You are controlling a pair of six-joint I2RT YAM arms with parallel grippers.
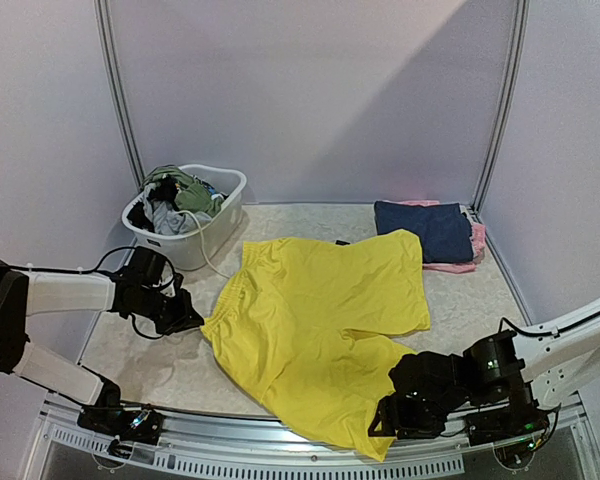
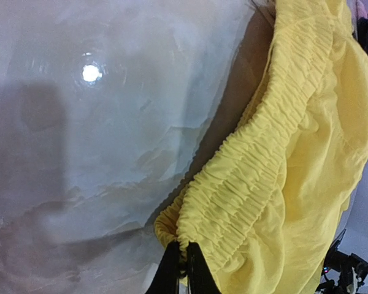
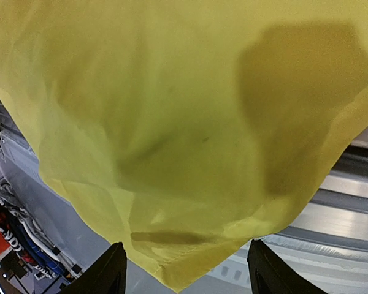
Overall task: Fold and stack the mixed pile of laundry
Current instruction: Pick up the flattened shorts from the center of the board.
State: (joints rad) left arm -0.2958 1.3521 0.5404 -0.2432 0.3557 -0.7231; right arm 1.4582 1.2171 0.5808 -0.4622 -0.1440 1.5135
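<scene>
Right wrist view shows what the top view hides: the right claw (image 3: 187, 278) has its fingers (image 3: 113, 272) spread wide by the yellow shorts (image 3: 172, 135), which hang past the front of the bench (image 1: 150, 355). Left wrist view shows the left claw (image 2: 184, 266) pinching the stretchy waistband (image 2: 257, 159) tight. Farther back, clothes (image 1: 175, 192) fill the white tub (image 1: 215, 240), and a folded navy piece (image 1: 425, 228) lies far right.

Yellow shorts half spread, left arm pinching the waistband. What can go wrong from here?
1. The left gripper is shut on only the end corner of the yellow shorts waistband, so a sideways pull may slip it free.
2. The right gripper is open, and the hem hangs past the table rail. Closing may catch little cloth, and that leg could slide off the edge.
</scene>
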